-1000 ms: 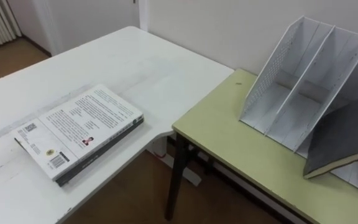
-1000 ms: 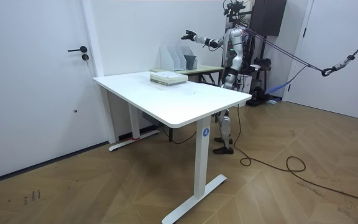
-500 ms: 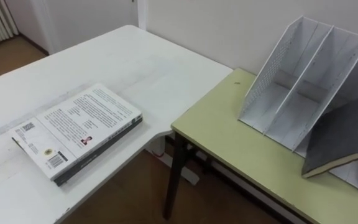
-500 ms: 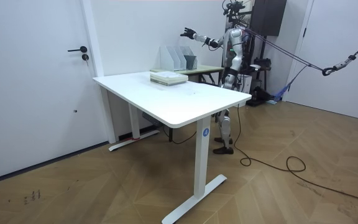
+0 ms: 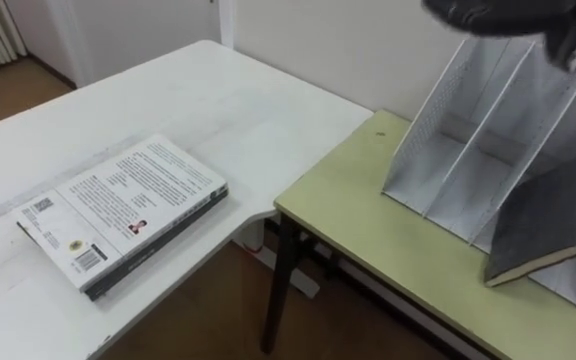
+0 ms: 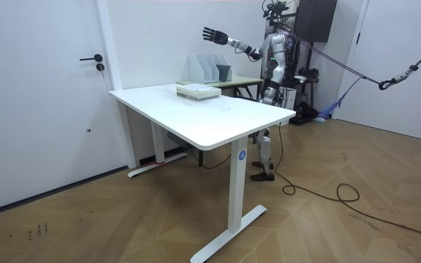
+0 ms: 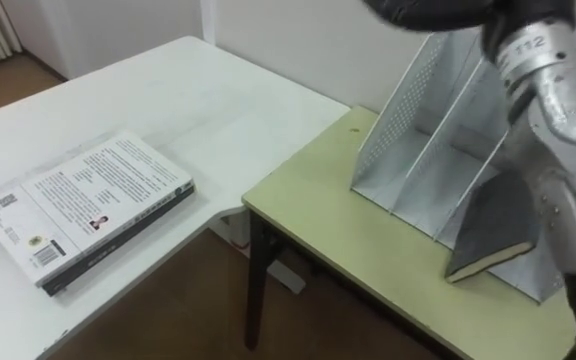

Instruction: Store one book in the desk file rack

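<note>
We are holding our right hand [image 6: 213, 35] raised high, its fingers [image 6: 206, 31] spreading straight and gripping nothing. Below the fingers, the white file rack [image 5: 455, 140] is standing on the green table [image 5: 358, 235], with a dark book [image 5: 543, 222] leaning in its compartment furthest to our right. Well apart from the fingers, a white-covered book [image 5: 123, 212] is lying flat on the white desk [image 5: 248, 110].

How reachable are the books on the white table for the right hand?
Probably yes: the right hand is open above the file rack, nothing stands between it and the books, though they lie far left.
</note>
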`<state>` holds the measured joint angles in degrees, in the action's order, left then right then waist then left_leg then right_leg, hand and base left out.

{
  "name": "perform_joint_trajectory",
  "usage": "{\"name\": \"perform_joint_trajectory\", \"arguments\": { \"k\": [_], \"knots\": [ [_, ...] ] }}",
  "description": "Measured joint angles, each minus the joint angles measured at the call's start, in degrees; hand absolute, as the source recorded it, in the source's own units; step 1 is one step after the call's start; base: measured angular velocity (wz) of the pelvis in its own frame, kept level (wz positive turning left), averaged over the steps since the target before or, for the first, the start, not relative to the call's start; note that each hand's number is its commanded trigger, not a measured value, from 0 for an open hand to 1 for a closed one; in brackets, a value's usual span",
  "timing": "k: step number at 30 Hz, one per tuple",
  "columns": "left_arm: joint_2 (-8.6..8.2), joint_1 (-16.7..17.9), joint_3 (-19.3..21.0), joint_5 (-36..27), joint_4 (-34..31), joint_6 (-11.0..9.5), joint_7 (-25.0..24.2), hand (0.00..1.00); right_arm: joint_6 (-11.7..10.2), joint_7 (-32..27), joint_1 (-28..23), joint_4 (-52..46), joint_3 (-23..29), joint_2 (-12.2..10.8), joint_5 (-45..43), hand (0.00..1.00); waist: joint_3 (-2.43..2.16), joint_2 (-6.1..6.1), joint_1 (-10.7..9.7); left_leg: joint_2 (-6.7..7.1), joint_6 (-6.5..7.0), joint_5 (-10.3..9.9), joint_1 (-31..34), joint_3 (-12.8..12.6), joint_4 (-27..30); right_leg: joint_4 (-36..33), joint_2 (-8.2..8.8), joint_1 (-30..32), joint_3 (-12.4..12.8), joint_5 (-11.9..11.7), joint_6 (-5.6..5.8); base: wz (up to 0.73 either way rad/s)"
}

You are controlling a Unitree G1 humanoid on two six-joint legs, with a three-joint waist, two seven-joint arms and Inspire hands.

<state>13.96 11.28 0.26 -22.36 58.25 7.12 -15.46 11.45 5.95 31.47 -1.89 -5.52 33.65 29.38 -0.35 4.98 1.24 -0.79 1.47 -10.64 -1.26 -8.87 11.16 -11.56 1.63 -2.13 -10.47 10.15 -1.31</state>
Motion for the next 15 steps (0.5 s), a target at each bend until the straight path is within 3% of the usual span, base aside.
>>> {"name": "perform_joint_trajectory", "arguments": {
  "k": [4,8,12,15],
  "knots": [
    [1.9,-2.6,-3.6,-0.7,1.7,0.1,-1.2,0.0,0.8,12.1,-7.8,-0.1,-5.8,0.0,-3.5,0.0,0.55,0.48,0.9,-0.1,-0.01,0.0,0.7,0.5,0.2,-0.1,0.02,0.0,-0.6,-0.1,-0.11,0.05],
    [2.25,-4.9,-5.8,-0.7,2.5,0.1,-1.7,0.0,1.2,22.6,-16.6,2.0,-11.6,0.0,-13.8,0.0,0.56,0.69,4.0,-0.19,-0.03,0.0,0.2,-0.2,0.2,0.0,-0.09,0.2,-0.4,-0.2,-0.17,-0.07],
    [2.31,-6.5,-7.5,-2.3,4.0,0.0,-2.2,0.0,1.3,29.5,-22.7,5.5,-15.2,-0.8,-22.1,0.0,1.06,0.2,5.6,-0.2,-0.03,0.0,0.2,-0.3,0.1,0.0,-0.1,0.2,-0.3,-0.2,-0.16,-0.03],
    [2.27,-6.4,-8.5,-4.3,4.0,-0.1,-2.8,0.0,1.5,31.8,-25.5,7.7,-15.3,-2.0,-25.8,0.0,1.05,-0.02,5.7,-0.18,-0.03,0.0,0.8,-0.2,-0.1,0.0,-0.05,0.6,-0.3,-0.2,-0.16,0.01]
  ]
}}
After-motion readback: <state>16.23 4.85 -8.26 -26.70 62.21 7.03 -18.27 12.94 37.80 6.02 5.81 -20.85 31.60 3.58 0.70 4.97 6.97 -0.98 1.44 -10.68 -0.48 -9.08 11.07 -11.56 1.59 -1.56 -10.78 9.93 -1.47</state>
